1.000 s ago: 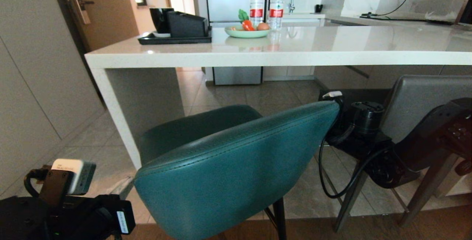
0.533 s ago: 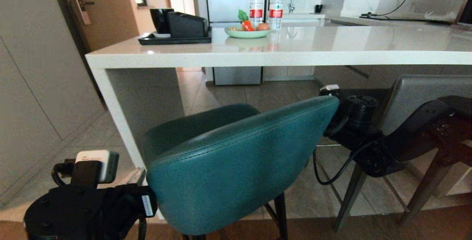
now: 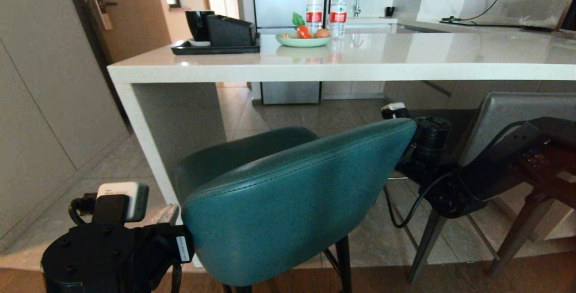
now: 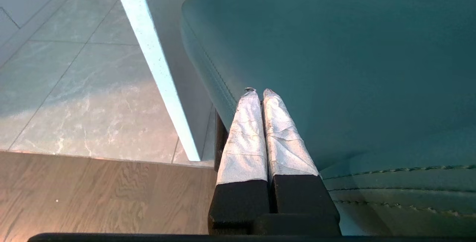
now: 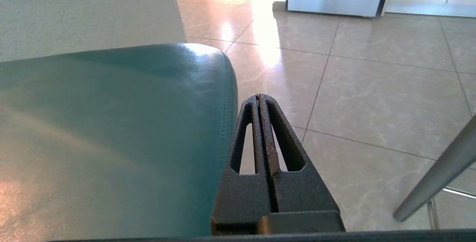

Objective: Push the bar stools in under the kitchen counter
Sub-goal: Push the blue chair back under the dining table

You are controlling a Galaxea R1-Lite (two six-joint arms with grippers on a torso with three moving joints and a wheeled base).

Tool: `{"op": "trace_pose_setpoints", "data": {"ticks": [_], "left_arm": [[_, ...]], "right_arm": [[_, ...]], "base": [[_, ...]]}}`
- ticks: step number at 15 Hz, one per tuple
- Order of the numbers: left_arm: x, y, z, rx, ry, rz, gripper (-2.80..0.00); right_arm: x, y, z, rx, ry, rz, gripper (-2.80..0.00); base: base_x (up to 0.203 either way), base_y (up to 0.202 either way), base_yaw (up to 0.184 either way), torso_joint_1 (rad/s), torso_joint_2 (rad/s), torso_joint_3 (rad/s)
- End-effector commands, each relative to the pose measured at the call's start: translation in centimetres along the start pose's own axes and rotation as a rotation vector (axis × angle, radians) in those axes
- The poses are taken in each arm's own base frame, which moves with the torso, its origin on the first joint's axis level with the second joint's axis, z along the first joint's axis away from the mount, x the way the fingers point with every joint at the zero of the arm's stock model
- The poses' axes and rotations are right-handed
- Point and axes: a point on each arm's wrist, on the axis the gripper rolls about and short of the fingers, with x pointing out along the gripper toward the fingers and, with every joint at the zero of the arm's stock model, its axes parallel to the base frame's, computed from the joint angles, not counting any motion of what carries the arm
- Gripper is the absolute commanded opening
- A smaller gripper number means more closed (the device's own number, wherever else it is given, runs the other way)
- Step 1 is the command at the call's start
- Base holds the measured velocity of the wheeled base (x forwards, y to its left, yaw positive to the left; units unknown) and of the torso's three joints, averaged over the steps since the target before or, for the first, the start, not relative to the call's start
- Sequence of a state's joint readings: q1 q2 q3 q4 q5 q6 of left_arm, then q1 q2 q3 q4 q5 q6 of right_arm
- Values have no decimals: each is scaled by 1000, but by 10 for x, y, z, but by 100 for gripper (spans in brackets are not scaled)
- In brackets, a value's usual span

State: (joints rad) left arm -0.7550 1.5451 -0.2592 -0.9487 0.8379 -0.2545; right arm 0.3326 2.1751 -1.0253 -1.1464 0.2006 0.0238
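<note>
The teal bar stool point(image 3: 288, 203) stands with its curved back toward me, its seat just short of the white kitchen counter point(image 3: 342, 65). My left gripper point(image 4: 259, 92) is shut, its taped fingertips against the lower left of the teal back point(image 4: 353, 67). My right gripper point(image 5: 259, 97) is shut too and lies along the right edge of that back point(image 5: 111, 123). In the head view the right fingers are hidden behind the stool; the left fingers, left arm point(image 3: 112, 243) and right arm point(image 3: 432, 149) show. The dark-grey bar stool point(image 3: 508, 122) stands at the right, its back under the counter's edge.
The counter's white end leg point(image 3: 135, 140) stands close to the teal stool's left side. A black tray point(image 3: 215, 48), a green plate point(image 3: 302, 40) and two water bottles point(image 3: 314, 2) sit on the counter. Grey cabinets point(image 3: 40, 104) line the left. A brown wooden leg point(image 3: 517, 234) is at the right.
The left arm has come in to the stool's left edge. The teal stool has shifted a little toward the counter, the right arm moving along with its right edge.
</note>
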Motion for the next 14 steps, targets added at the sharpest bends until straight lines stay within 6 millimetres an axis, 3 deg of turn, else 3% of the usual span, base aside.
{"op": "trace_pose_setpoints", "data": {"ticks": [1,5,10,14], "left_arm": [[13,0,-4,6,20,46,-280],[35,-6,-8,4,44,90,-280],[62,-14,8,-42,14,113,-280],[85,-3,23,-89,0,85,-280]], "right_arm": [[-4,9,8,-3,-16,31,-280],[-16,21,10,-1,0,69,-280],[-28,22,10,2,16,67,-280],[-35,7,25,-3,-27,-1,-280]], "base": [[0,0,0,0,0,0],[0,0,0,0,0,0],[0,0,0,0,0,0],[0,0,0,0,0,0]]}}
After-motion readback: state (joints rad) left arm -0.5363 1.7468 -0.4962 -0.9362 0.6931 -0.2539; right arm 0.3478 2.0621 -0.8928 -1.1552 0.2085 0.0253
